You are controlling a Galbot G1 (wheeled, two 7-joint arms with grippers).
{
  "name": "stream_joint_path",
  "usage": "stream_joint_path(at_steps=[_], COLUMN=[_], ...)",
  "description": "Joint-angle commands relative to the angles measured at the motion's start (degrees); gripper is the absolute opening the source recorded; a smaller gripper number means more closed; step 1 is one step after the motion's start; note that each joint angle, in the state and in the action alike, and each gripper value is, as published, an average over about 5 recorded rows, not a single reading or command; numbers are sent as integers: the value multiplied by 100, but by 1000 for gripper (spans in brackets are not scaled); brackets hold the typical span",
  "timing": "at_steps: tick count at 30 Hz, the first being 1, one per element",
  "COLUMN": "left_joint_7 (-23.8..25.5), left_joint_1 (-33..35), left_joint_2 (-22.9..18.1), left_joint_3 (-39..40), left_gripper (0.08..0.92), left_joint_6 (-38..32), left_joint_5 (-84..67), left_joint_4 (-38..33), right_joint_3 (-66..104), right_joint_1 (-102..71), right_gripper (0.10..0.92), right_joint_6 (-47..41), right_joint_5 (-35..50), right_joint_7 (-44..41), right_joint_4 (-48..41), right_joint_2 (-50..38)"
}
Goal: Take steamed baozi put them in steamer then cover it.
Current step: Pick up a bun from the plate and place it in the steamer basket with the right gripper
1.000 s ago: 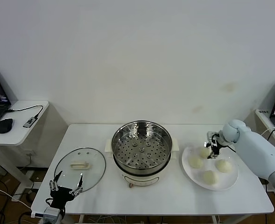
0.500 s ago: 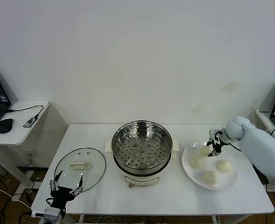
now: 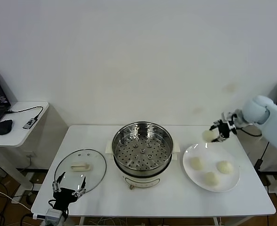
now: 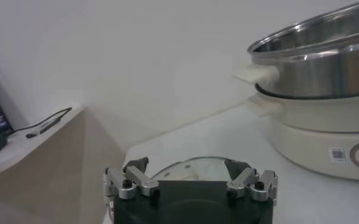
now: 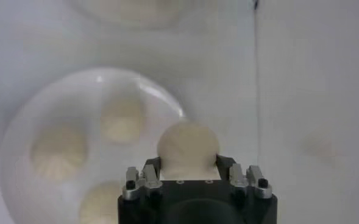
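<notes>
Head view: a white table (image 3: 176, 197) carries, from the robot's left to its right, a glass lid (image 3: 80, 170), a steel steamer (image 3: 142, 148) and a white plate (image 3: 190, 173).

The right gripper (image 3: 215, 135) is raised above the plate's rim at about its 12 o'clock edge, clear of the table surface. Its jaws are closed on one bun (image 3: 208, 135), which sits between the fingers; the right wrist view shows the same bun (image 5: 188, 147) pinched just ahead of the gripper (image 5: 188, 164) body, with the plate (image 5: 21, 131) below it.

Three buns lie on the plate: one at about 9 o'clock (image 3: 197, 163), one at about 3 o'clock (image 3: 225, 166) and one at about 6 o'clock (image 3: 210, 178). They lie apart from one another.

The steamer stands at the table's centre, uncovered, with its perforated tray (image 3: 140, 151) exposed and holding nothing. From the plate it lies at 9 o'clock.

The lid lies flat on the table at 9 o'clock of the steamer, its cream handle (image 3: 80, 166) uppermost.

The left gripper (image 3: 68, 188) waits at the table's near edge, at about 6 o'clock of the lid, jaws spread wide and holding nothing; the left wrist view shows its parted fingers (image 4: 125, 182) with the lid (image 4: 191, 168) just beyond and the steamer (image 4: 316, 91) farther off.

A side desk (image 3: 17, 123) with a mouse (image 3: 4, 126) stands at the robot's far left.
</notes>
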Motion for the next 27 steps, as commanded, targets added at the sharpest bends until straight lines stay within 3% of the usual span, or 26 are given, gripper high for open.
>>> stream_joint_path(at_steps=[1, 12, 27], left_joint_7=[16, 24, 9], left_joint_1=[-29, -108, -104], left_joint_2=[40, 34, -39], left_joint_3=[-61, -181, -285], left_gripper=[823, 823, 823], left_joint_6=[8, 11, -13], left_joint_5=[-130, -312, -315], left_joint_4=[25, 117, 112], right_joint_3=[-1557, -1964, -2312], right_joint_1=[1651, 1597, 1111], right_gripper=[577, 579, 585], right_joint_6=[357, 1231, 2922], right_joint_5=[1139, 1149, -915], right_joint_7=[260, 664, 915], right_joint_4=[450, -168, -1376], right_joint_2=[581, 2238, 3667])
